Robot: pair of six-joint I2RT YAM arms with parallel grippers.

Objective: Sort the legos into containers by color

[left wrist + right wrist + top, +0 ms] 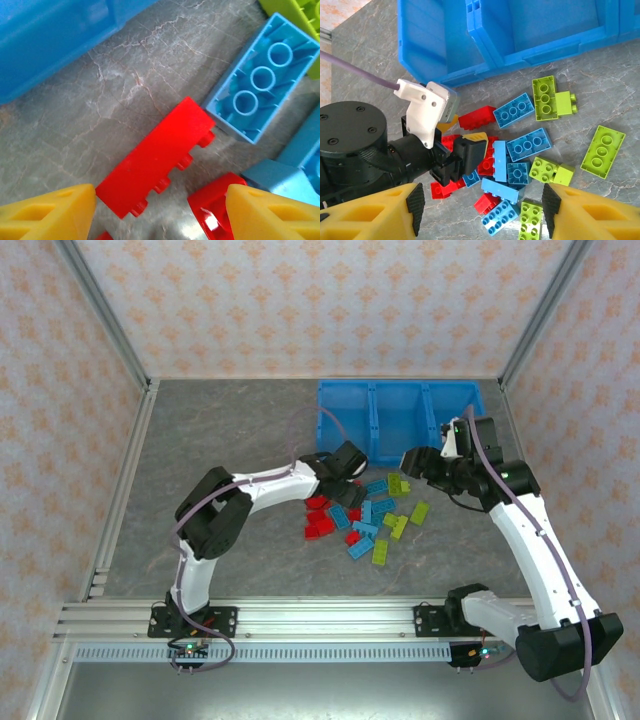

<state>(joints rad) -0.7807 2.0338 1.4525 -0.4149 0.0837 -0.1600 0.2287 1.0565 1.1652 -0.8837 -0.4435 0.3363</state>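
Observation:
The legos (365, 515) lie in a loose pile of red, light blue and yellow-green bricks in front of the containers (400, 385), a long blue bin. My left gripper (348, 472) is low over the pile's red corner. In the left wrist view it (160, 210) is open, its yellow fingertips (47, 212) standing either side of a red brick (155, 157) that lies on its side on the table. A second red brick (215, 207) sits by the right fingertip. My right gripper (482, 210) hangs open and empty high above the pile, near the bin's right end (412, 462).
An upturned light blue brick (255, 87) lies just beyond the red one. The bin's wall (50, 35) is close beyond the left gripper. Yellow-green bricks (602, 150) are spread to the pile's right. Bare table lies left of the pile.

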